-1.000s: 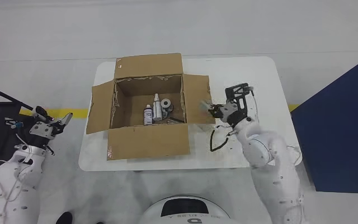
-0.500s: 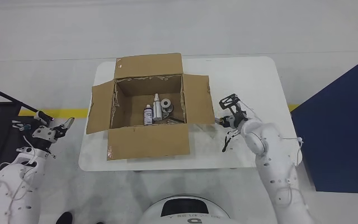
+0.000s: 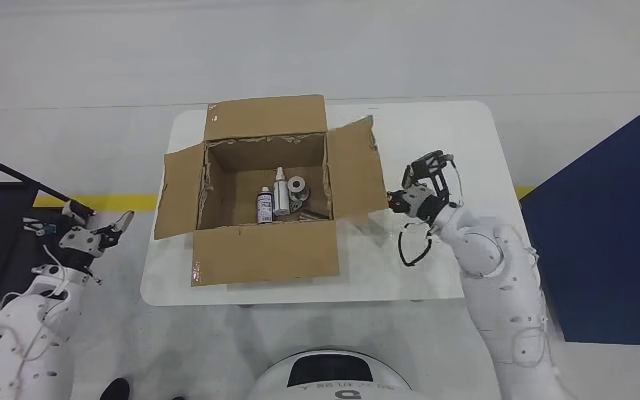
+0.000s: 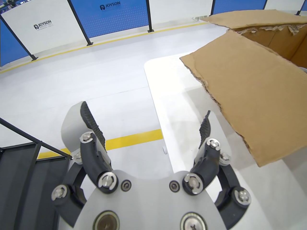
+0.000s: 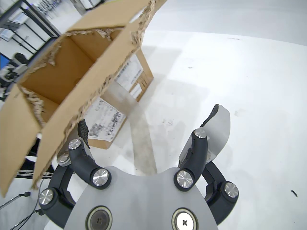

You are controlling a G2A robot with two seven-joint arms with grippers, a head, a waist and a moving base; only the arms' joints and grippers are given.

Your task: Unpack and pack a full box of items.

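Observation:
An open cardboard box (image 3: 265, 250) stands in the middle of the white table (image 3: 440, 140). Inside lie a small labelled bottle (image 3: 264, 206), a white bottle (image 3: 282, 190) and a grey roll (image 3: 300, 188). My right gripper (image 3: 398, 200) (image 5: 150, 120) is open at the outer edge of the box's right flap (image 3: 355, 170) (image 5: 84, 72), which tilts upward; one finger (image 5: 82, 126) sits just under the flap's torn edge. My left gripper (image 3: 103, 232) (image 4: 146, 113) hangs open and empty off the table's left side, facing the left flap (image 3: 180, 190) (image 4: 239, 84).
The near flap (image 3: 262, 255) and far flap (image 3: 265, 118) lie spread outward. Bare tabletop stretches right of the box. A dark rack (image 4: 21, 168) stands on the floor beside the left arm. A yellow floor line (image 3: 120, 201) runs left of the table.
The right gripper dipped toward the near side, then came back to the right flap's edge. That flap has tilted up from lying flat. The left gripper drifted slightly nearer.

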